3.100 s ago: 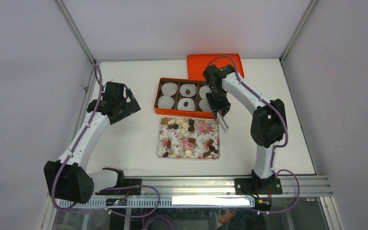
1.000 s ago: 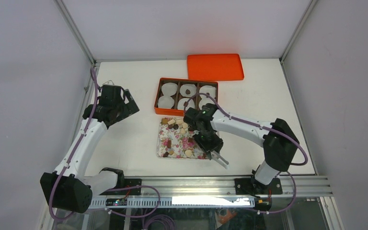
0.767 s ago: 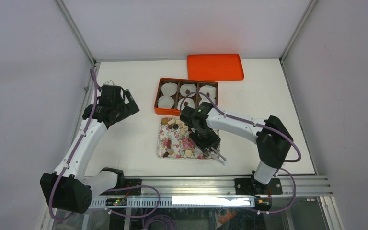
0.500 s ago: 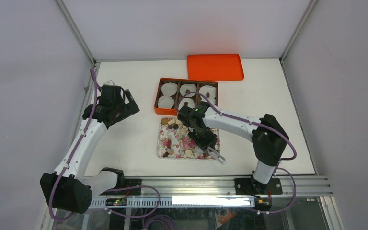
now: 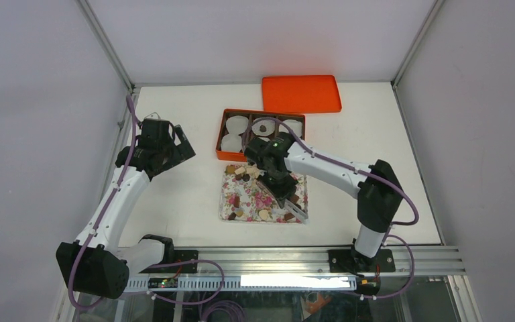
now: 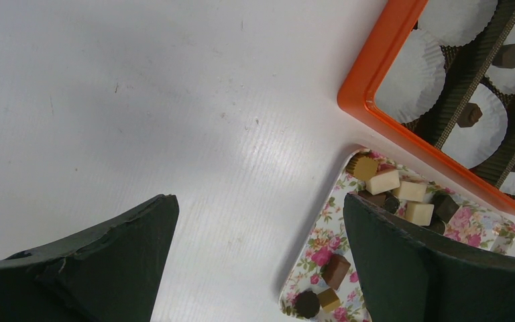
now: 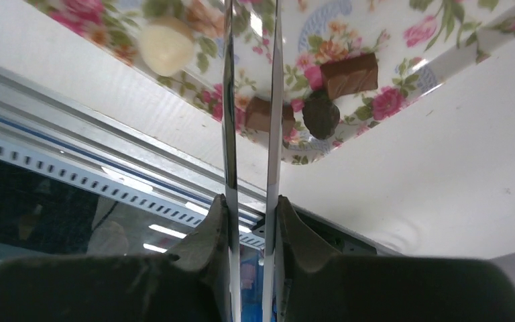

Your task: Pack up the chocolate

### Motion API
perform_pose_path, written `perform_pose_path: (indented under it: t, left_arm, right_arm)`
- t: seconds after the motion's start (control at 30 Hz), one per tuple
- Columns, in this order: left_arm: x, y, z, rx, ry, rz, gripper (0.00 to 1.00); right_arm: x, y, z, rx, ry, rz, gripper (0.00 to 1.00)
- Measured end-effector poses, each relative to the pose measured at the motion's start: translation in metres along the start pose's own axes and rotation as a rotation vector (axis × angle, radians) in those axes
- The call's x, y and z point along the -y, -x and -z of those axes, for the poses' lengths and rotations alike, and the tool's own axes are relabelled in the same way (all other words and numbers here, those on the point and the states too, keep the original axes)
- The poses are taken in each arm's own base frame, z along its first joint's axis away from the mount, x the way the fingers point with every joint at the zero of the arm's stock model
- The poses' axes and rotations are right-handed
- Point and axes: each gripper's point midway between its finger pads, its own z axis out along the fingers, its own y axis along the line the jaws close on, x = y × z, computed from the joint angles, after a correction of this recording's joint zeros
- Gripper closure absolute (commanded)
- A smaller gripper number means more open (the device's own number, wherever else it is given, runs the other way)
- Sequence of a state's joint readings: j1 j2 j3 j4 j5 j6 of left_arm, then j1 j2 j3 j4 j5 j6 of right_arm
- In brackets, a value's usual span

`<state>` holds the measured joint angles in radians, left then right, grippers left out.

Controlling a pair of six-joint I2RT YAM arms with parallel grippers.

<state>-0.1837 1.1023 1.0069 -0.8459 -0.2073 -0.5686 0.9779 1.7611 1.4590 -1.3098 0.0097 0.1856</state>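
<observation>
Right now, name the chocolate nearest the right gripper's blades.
The brown block at the tray corner, partly behind a blade of the right gripper; the dark round piece beside it stands clear.

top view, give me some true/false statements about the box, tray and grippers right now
The orange lid lies on the table behind the orange box. True.
The left gripper holds a chocolate. False: it is open and empty, over bare table.
The right gripper is over the floral tray that holds chocolate. True.
Every cup in the box holds a chocolate. False: the two paper cups at its left end are empty.
</observation>
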Motion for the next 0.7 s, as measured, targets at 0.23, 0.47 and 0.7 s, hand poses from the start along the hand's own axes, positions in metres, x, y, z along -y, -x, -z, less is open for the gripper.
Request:
perform_pose_path:
  t: [0.23, 0.47, 0.7]
  left_arm:
    - [0.0, 0.0, 0.0, -0.002, -0.001, 0.002, 0.01]
    - [0.0, -0.001, 0.0, -0.006, 0.001, 0.0, 0.01]
    - [-0.004, 0.002, 0.0, 0.0, 0.008, 0.009, 0.01]
  right_arm:
    - [-0.005, 0.058, 0.058, 0.184, 0.092, -0.054, 1.0]
    - [0.019, 0.139, 0.087, 0.321, 0.119, -0.137, 1.0]
    - [0.044, 0.197, 0.069, 0.369, 0.118, -0.204, 1.0]
